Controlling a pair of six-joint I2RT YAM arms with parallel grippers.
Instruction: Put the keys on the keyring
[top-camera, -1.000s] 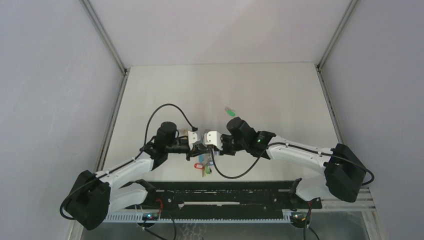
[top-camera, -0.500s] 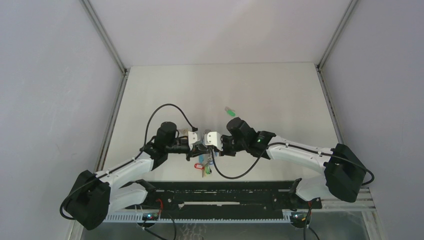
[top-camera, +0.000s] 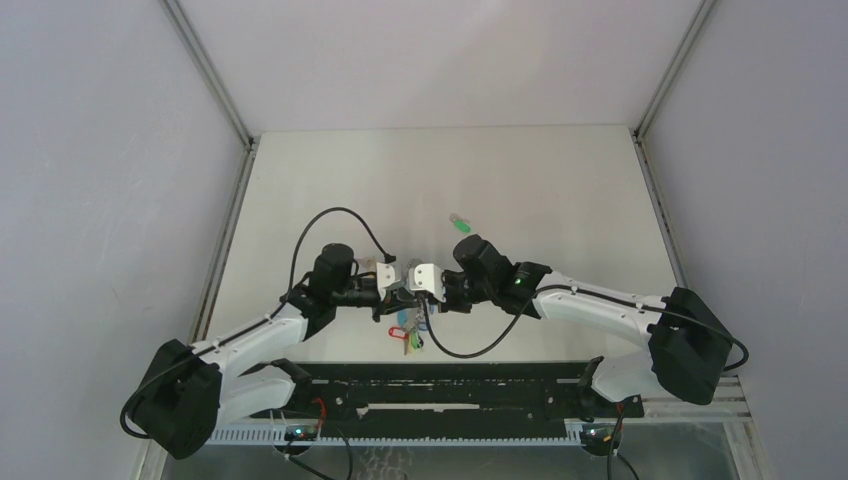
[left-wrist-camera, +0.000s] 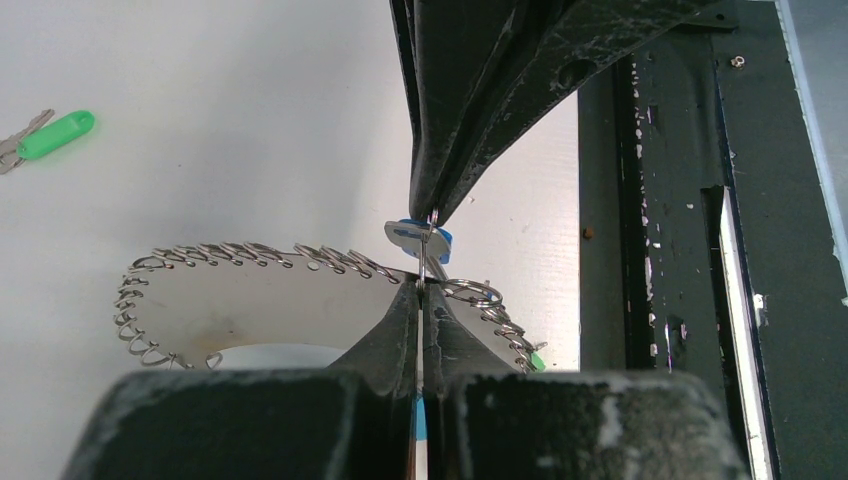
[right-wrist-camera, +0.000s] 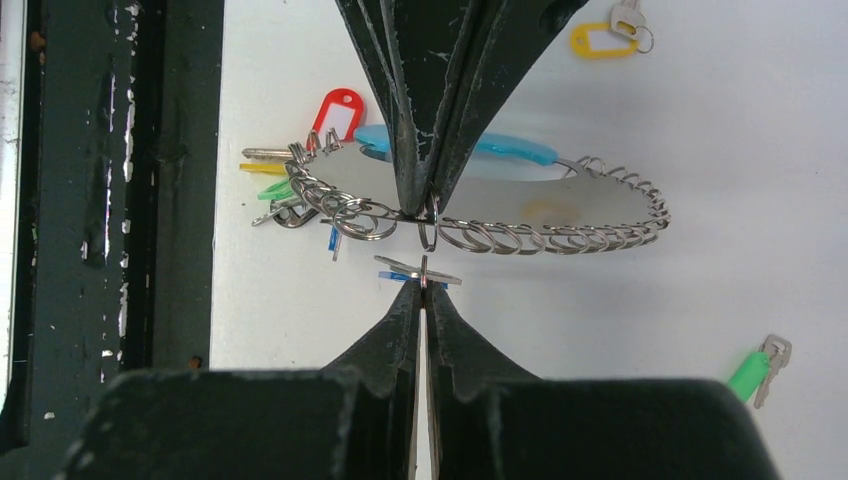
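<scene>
The step in hand looks like threading one key onto the ring, with both arms met at mid-table. The left gripper is pinched tight on the wire of the large silver wire keyring, holding it up off the white table. The right gripper is clamped on the blue-headed silver metal key, tip to tip with the left one.

The key sits just beside the pinched stretch of wire, a little to the right gripper's side of it. A small loop hangs from the wire between the two sets of fingertips. Whether the key's hole is already over the wire cannot be told from these views.

The ring's turquoise sleeve and red tag lie on its far arc, away from the key.

The next move probably calls for a fine, steady push of the key along the wire while the left gripper keeps the ring from swinging; a slight misalignment could send the key sliding past the wire.

The green-headed key and the yellow-headed key lie on the table, well apart from both grippers, not yet taken up.
</scene>
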